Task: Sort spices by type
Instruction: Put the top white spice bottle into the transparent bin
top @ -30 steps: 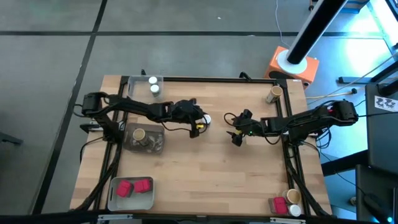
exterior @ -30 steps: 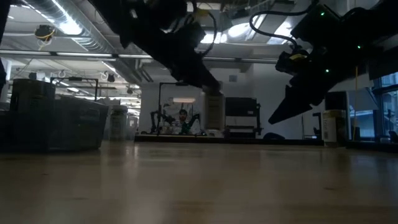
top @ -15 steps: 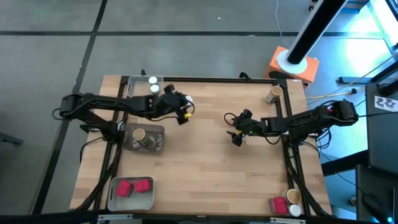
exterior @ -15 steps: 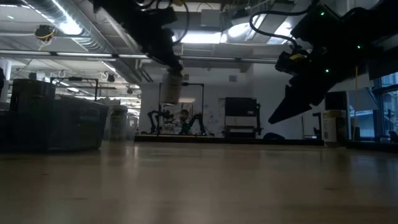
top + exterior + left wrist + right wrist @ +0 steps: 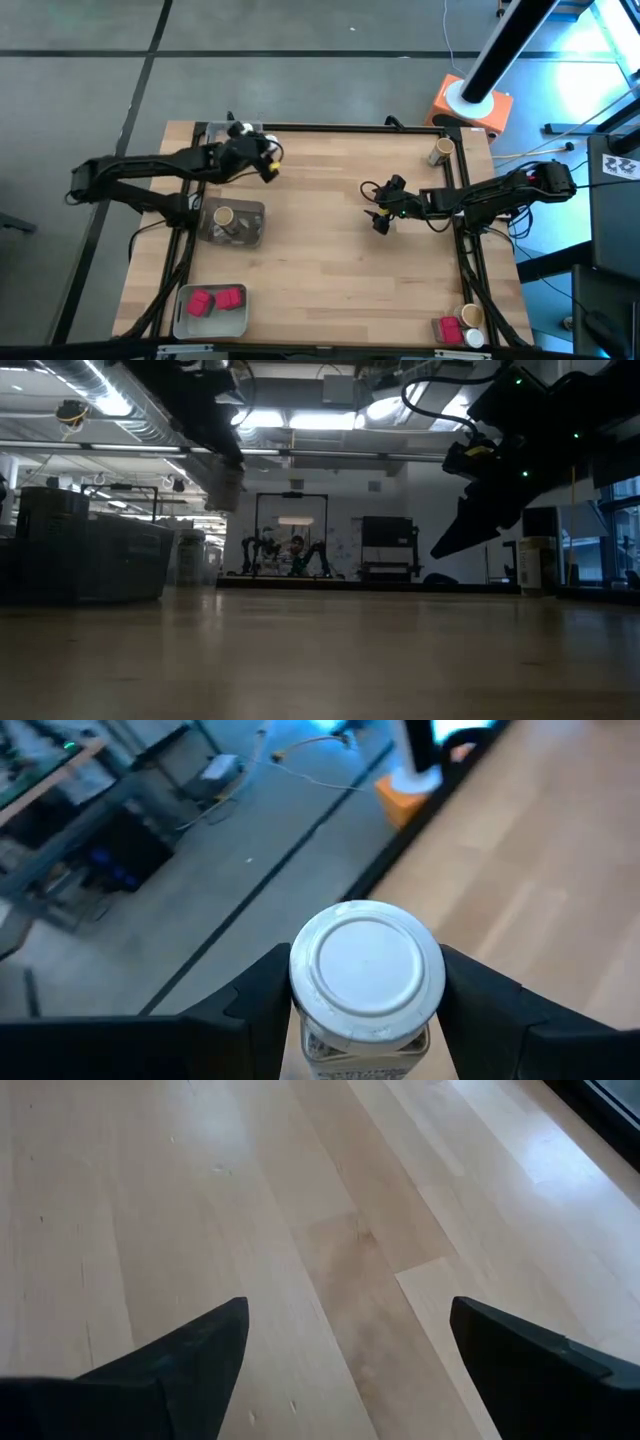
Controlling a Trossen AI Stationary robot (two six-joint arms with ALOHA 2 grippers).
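My left gripper is shut on a round jar with a white lid and hovers by the clear tray at the table's far left corner. Another white lid shows in that tray. In the low view the held jar hangs well above the table. In the high view the arm mostly hides it. My right gripper is open over bare wood right of the table's middle, and its fingers touch nothing. My left gripper pinches the jar between its two fingers, one on each side of the body just below the white lid. The fingers slant down at it from above. The jar is lifted clear of the table and tilted.
A clear tray with one tan-lid jar sits at the left edge, and a grey tray with red boxes at the near left corner. A red box, a tan-lid jar and a white-lid jar stand near right. One tan-lid jar stands far right.
My left gripper has carried the white-lid jar, lifted, from the table's middle toward the far left corner, up to the clear tray there. It has stayed shut on the jar. My right arm has kept still.
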